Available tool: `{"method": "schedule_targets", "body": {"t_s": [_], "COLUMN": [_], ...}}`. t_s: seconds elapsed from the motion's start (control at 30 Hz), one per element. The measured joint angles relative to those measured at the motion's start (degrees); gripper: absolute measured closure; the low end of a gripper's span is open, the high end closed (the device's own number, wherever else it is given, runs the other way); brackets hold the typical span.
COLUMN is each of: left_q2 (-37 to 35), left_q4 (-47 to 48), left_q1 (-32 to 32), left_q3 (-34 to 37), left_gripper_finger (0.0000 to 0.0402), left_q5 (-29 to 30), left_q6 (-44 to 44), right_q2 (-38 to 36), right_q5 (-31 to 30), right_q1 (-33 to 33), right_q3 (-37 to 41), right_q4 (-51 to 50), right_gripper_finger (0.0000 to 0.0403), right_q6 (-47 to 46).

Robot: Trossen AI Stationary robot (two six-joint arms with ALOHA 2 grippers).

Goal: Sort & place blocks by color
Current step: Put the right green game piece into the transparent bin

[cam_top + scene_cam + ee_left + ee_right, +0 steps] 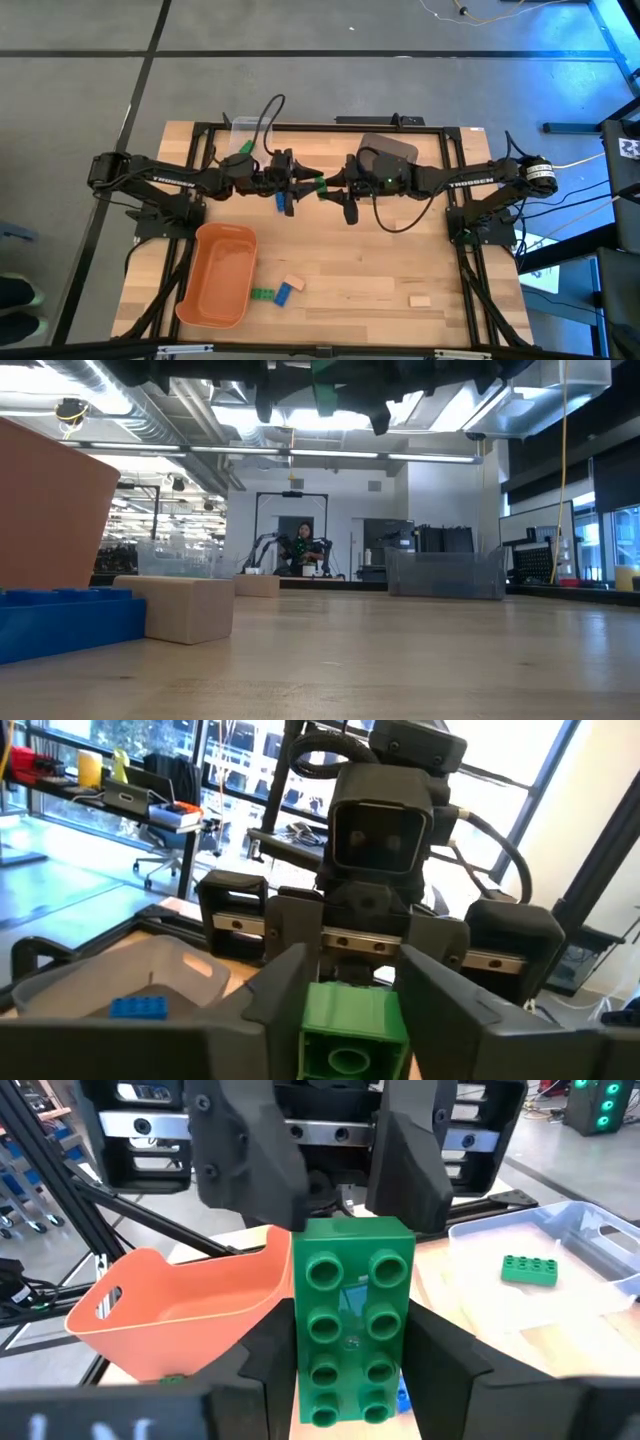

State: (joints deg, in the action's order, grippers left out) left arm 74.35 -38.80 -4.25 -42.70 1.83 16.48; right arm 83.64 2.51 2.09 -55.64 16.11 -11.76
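Note:
A green two-by-four brick (318,185) hangs in mid-air over the table's far middle, between my two grippers. My left gripper (305,183) meets it from the left, my right gripper (331,188) from the right, and both are shut on it. Below them a blue brick (281,200) shows. On the near part of the table lie a green brick (262,294), a blue brick (284,293), a tan brick (293,284) and another tan brick (419,300). One green brick (529,1268) lies in the clear bin, one blue brick (138,1007) in the dark grey bin. My left gripper pinches the green brick's end (352,1005) between its two fingers (275,990), coming level from the table's left; the brick's hollow underside faces its camera. The brick is lifted clear. My right gripper pinches the brick's other end by the long sides (305,1380) between its fingers (262,1372), level from the table's right, studs facing its camera.
An orange tub (218,275) stands at the near left. The clear bin (243,130) sits at the far edge, the dark grey bin (388,152) under my right arm. A black frame (455,180) borders the table. A person (304,546) shows far off in the room.

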Motion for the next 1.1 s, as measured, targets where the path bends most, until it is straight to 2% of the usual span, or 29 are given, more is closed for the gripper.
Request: {"method": "schedule_targets", "body": {"t_s": [0.13, 0.27, 0.37, 0.5, 0.63, 0.87, 1.1], "left_q2": [0.00, -0.01, -1.12, -3.73, -7.67, -15.10, -17.89], "left_q4": [0.06, 0.20, 1.15, 4.43, 10.28, 17.49, 26.33], "left_q1": [0.00, -0.25, -1.11, -2.56, -4.43, -7.84, -8.71], "left_q3": [0.00, 0.00, 0.04, 0.10, 0.06, 0.08, 0.08], "left_gripper_finger": [0.0296, 0.0357, 0.0394, 0.0398, 0.0400, 0.0401, 0.0401], "left_q5": [-0.74, -0.80, -3.14, -3.73, -4.45, -4.40, -4.39], "left_q6": [-0.12, -0.16, -0.15, -0.27, -0.64, -3.84, -5.04], "right_q2": [0.04, 0.02, 0.03, -0.50, -2.38, -5.75, -5.51], "right_q5": [0.23, 0.55, 0.85, 0.32, 0.57, -0.47, 0.10], "right_q1": [-0.04, -0.05, -0.06, 0.07, 0.15, 1.63, 2.03], "right_q3": [0.01, 0.00, 0.01, 0.00, 0.00, 0.00, 0.00], "right_q4": [0.20, 0.22, 0.45, -0.67, -4.12, -10.35, -14.24], "right_gripper_finger": [0.0263, 0.0263, 0.0228, 0.0143, 0.0092, 0.0078, 0.0076], "right_q6": [-0.11, -1.45, -2.90, -3.63, -4.47, -4.44, -4.71]}}
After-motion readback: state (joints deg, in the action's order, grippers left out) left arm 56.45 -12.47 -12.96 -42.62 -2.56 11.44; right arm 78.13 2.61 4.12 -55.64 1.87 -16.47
